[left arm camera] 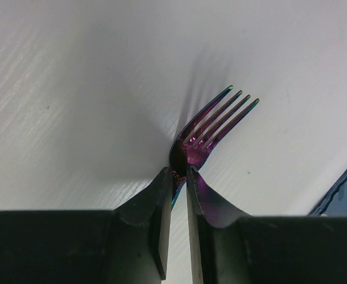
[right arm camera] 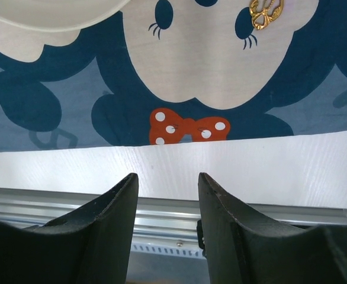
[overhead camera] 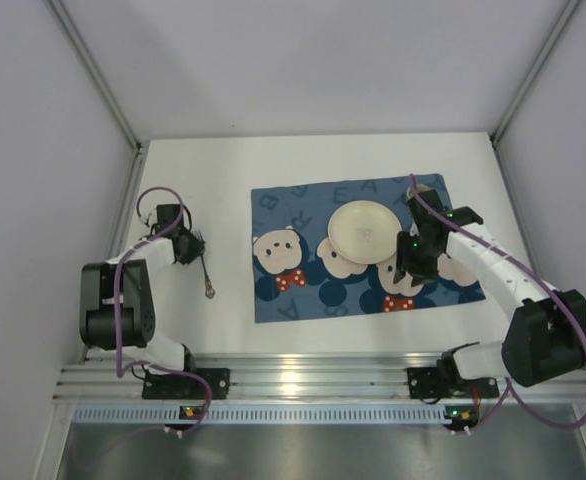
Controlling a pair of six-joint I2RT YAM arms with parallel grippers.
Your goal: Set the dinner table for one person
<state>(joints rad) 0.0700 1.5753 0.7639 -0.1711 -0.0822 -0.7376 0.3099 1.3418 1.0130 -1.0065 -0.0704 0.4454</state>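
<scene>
L arm folded back at near left, L pincer [left arm camera: 177, 171] tipped down & slightly open over fork [left arm camera: 212, 127] neck, low over bare tabletop [overhead camera: 203, 180], left of mat [overhead camera: 293, 300]. R arm stretched over mat's right part, R pincer [right arm camera: 168, 183] approx half open, empty, just right of plate [overhead camera: 363, 231].

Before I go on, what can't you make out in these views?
- Handle of the fork: left wrist view, hidden between the fingers of the left gripper.
- Gold ornate piece: right wrist view, cut by the top edge, so unidentifiable.
- Right side of the mat: top view, covered by the right arm.
</scene>
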